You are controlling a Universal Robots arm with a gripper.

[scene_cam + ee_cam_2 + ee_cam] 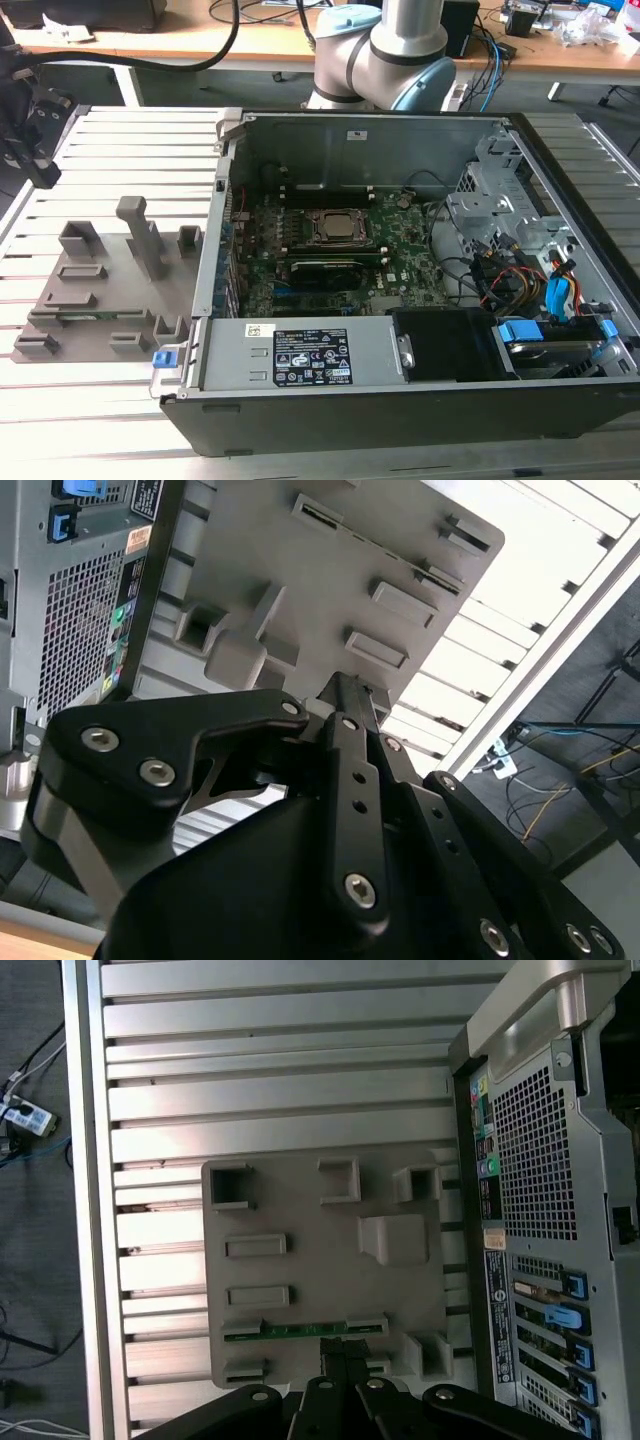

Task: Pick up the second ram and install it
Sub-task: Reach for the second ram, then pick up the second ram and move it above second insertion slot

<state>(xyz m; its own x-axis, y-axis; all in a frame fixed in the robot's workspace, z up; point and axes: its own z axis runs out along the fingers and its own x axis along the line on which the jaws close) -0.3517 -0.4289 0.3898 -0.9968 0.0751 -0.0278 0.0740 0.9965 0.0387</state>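
Hovering above second ram [300,1330], tool [338,1350] closed

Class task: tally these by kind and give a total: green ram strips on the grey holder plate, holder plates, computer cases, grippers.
green ram strip: 1
holder plate: 1
computer case: 1
gripper: 1
Total: 4

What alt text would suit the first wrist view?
The gripper hangs high over the second ram, a thin green strip on edge in a slot of the grey holder tray. The tray lies on a slatted metal table beside the rear panel of the computer case.
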